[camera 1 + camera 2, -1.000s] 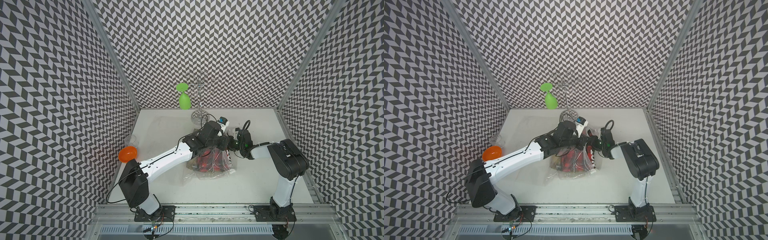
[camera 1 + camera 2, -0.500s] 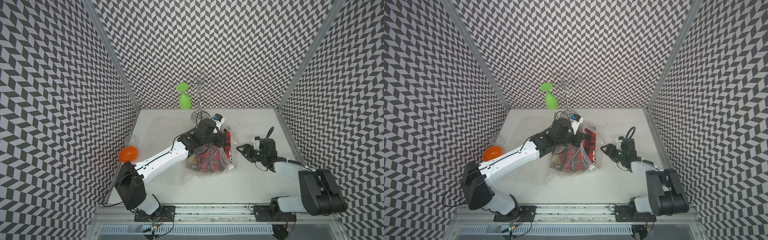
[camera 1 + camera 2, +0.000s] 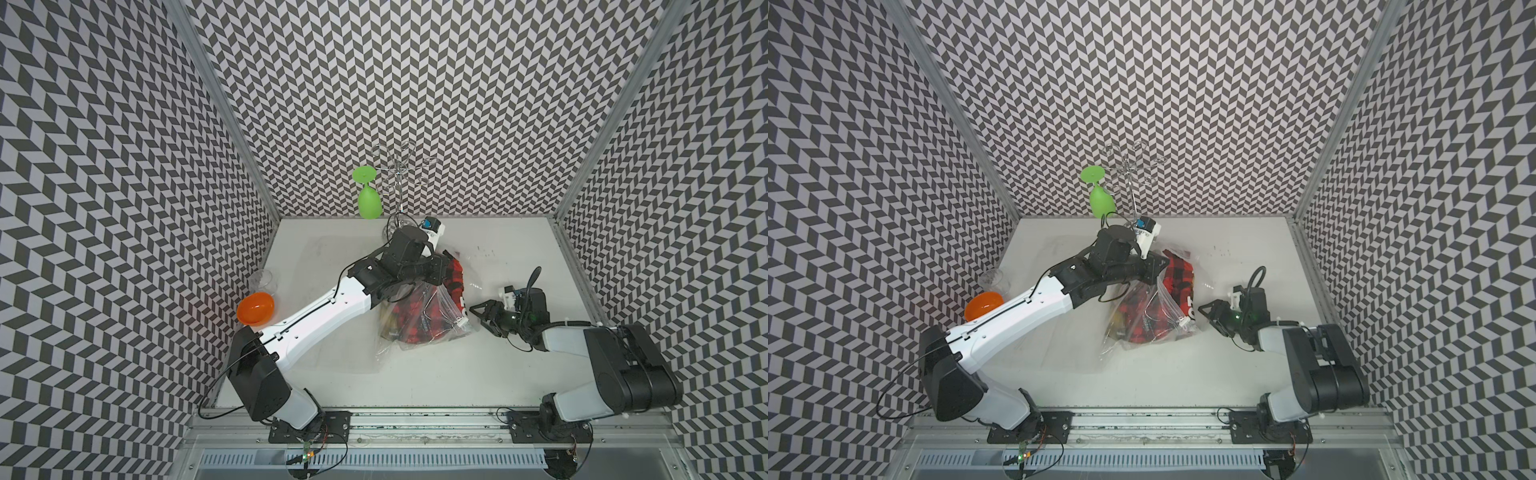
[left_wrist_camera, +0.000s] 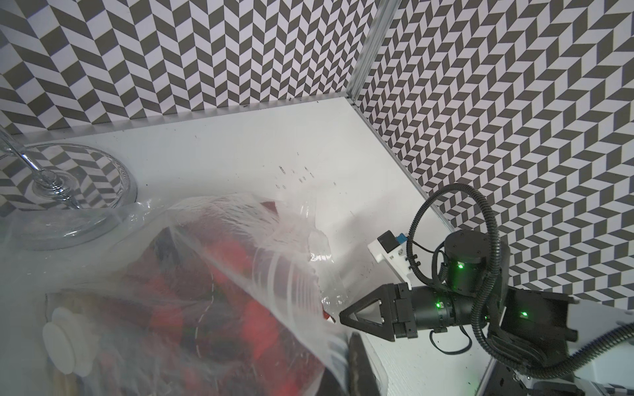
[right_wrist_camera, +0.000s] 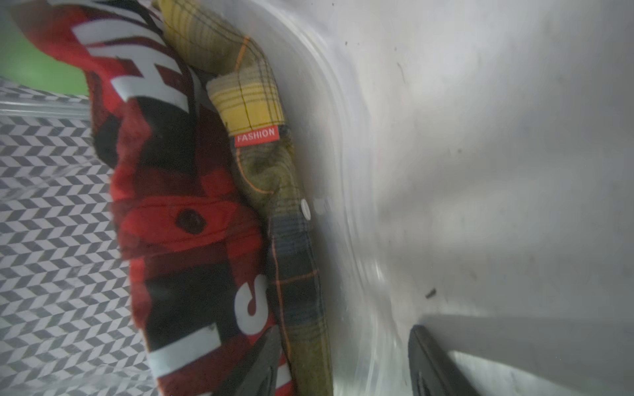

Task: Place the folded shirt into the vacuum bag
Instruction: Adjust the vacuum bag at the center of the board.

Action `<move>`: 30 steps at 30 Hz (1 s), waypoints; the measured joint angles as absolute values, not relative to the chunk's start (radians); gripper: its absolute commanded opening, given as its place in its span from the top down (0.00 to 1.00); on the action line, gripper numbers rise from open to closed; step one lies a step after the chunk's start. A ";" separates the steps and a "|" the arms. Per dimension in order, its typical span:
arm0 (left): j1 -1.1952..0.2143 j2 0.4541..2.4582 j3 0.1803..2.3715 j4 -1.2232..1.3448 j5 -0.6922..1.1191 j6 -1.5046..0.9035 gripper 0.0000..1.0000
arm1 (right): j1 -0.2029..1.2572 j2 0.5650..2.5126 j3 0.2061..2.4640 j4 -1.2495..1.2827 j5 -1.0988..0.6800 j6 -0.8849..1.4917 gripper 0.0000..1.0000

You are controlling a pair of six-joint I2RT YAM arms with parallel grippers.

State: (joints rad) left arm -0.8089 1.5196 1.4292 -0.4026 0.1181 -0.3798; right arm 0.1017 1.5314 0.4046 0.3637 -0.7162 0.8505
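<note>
Because the left gripper (image 3: 441,272) is clamped shut on the far top edge of the vacuum bag (image 3: 434,305) and lifts it off the table (image 3: 519,374), the clear film hangs as a slack pouch in the middle of the table. Its mouth seems turned to the right, probably so the other arm can reach in. The folded shirt (image 5: 164,192), red-and-black plaid with white lettering, lies bunched inside this pouch, so the placing looks nearly done. The right gripper (image 3: 478,319) sits low just right of the bag, its jaws apart and nothing clamped between them, likely ready to push cloth deeper or to take the rim. The round white valve cap (image 4: 67,339) faces the left wrist camera on the bag's left side. A fold of the shirt shows at the far right beside the left gripper, and glare makes it unclear whether film covers it. Yellow plaid cloth (image 5: 247,92) lies against the red; whether it is lining or a second garment cannot be told. The left gripper's fingertips are hidden by its own body in both top views.
</note>
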 measured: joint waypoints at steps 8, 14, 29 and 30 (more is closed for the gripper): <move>-0.805 1.497 1.429 -0.431 0.117 -0.377 0.95 | 0.121 1.609 0.413 0.474 -0.728 0.893 0.79; -0.770 1.493 1.435 -0.439 0.122 -0.378 0.97 | 0.166 1.497 0.476 0.430 -0.731 0.940 1.00; -0.799 1.605 1.883 -0.507 0.146 -0.420 1.00 | 0.230 1.283 0.977 0.035 -0.624 0.820 1.00; -0.794 1.608 1.877 -0.512 0.144 -0.421 1.00 | 0.226 1.284 0.976 0.005 -0.614 0.812 1.00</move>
State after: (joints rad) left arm -0.7944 1.6077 1.8771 -0.5117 0.1440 -0.4213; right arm 0.2264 1.2842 0.9764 0.0048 -0.6136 0.8116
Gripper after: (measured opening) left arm 0.045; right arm 0.048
